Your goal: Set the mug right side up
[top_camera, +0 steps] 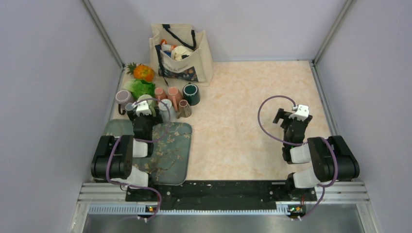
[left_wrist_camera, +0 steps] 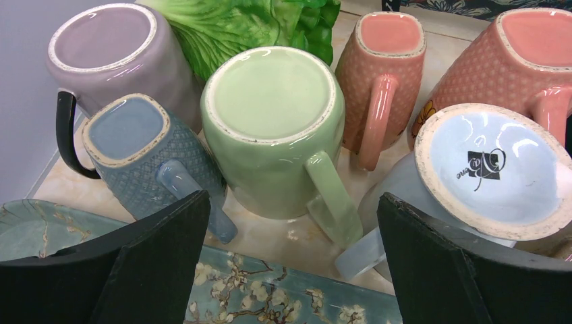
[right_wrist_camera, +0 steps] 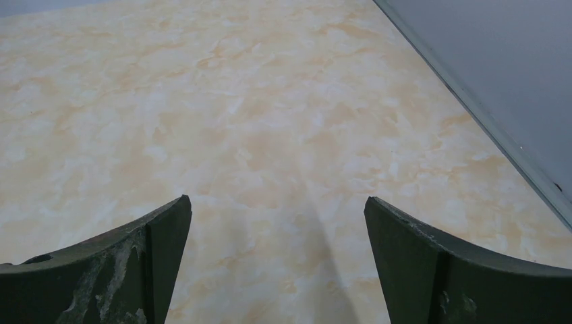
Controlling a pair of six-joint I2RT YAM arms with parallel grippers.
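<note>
Green mug (left_wrist_camera: 270, 101) is sitting bottom-up at the far left of the bench (right_wrist_camera: 202, 101), with its handle pointing back at the left pincer (left_wrist_camera: 293, 197), which is spread wide just short of it. More flipped ones are crammed around it: blue textured mug (left_wrist_camera: 135, 145) and lilac mug (left_wrist_camera: 108, 40) on one side, pink mug (left_wrist_camera: 384, 54) and pale blue mug (left_wrist_camera: 492, 169) on the other. Floral tray (left_wrist_camera: 270, 297) is right in front. Right pincer (right_wrist_camera: 276, 199) is spread too, over bare bench well apart.

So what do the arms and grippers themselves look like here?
The left arm and right arm match: chunky black housings, white links, a purple cable looping to a white wrist block. The left gripper has matte black wedge fingers; the right gripper has the same, scuffed pale.
</note>
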